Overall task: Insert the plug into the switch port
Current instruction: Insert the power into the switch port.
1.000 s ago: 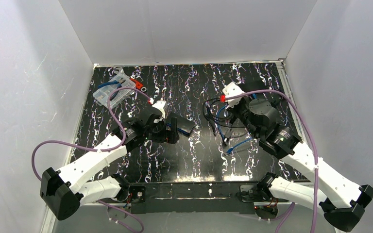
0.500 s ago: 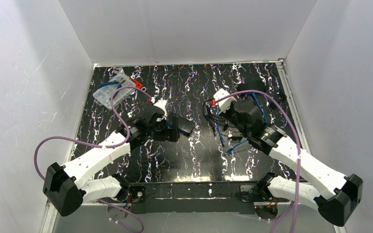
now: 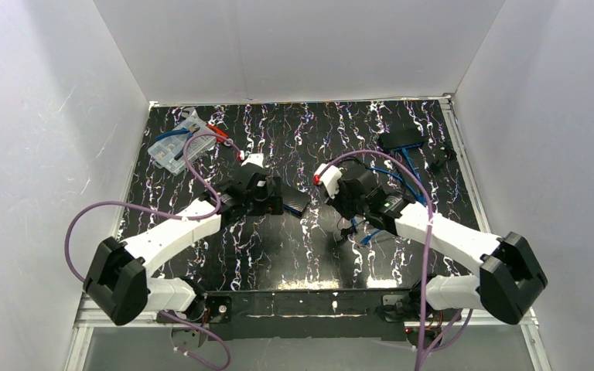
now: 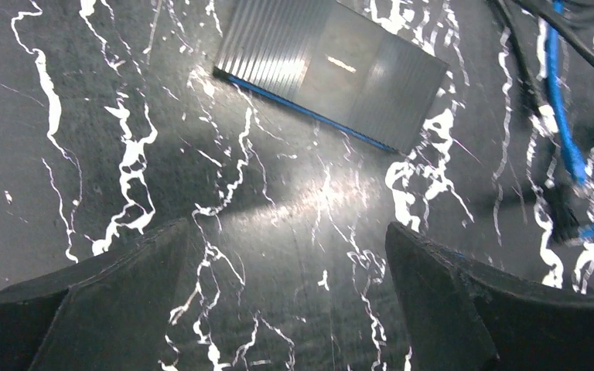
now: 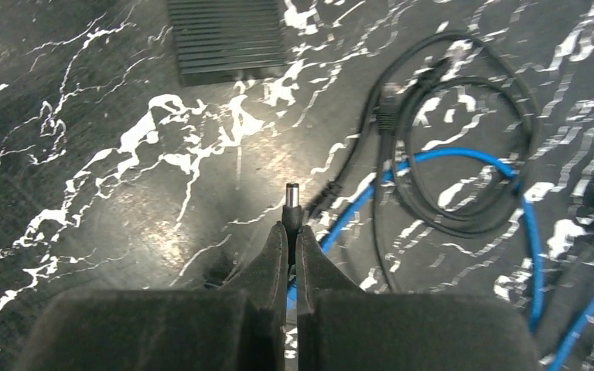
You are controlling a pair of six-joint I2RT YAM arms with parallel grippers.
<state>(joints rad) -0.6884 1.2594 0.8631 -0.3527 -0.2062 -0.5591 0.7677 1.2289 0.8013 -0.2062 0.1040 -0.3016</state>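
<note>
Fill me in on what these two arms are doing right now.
The right gripper is shut on a small black barrel plug with a metal tip, holding it above the black white-veined table. The flat ribbed dark-grey switch box lies ahead of it. The left gripper hangs open just short of that switch, holding nothing. The plug is not yet in any port. Loose blue and black cables lie beside it.
</note>
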